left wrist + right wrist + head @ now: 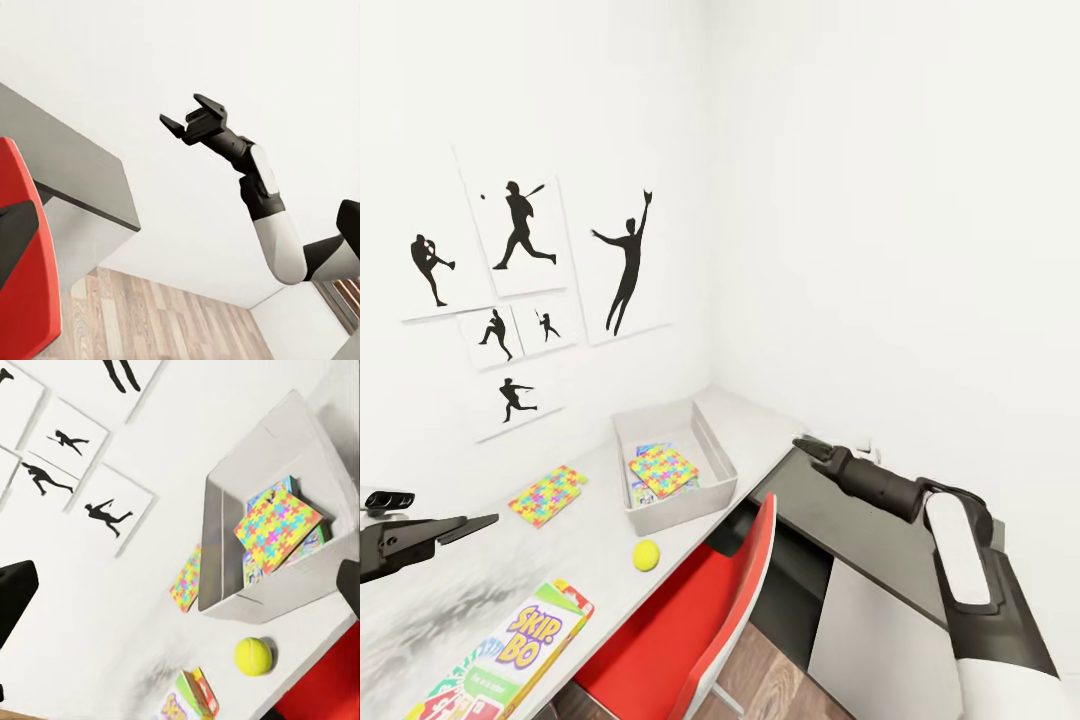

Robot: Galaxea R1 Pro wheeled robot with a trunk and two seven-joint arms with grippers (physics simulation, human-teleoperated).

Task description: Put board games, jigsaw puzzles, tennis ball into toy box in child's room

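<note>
Toy box has one jigsaw puzzle atop a game; second puzzle at 9 o'clock, tennis ball, SKIP-BO wait on worktop; right gripper jaws apart, left's can't tell.

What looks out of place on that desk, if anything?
Nothing is spilled or broken. Three toys lie outside the grey toy box: a jigsaw puzzle left of it, the tennis ball near the table's front edge, and the SKIP-BO game close to that edge.

Two jigsaw puzzles, one tennis ball, one toy box, six wall pictures.
</note>
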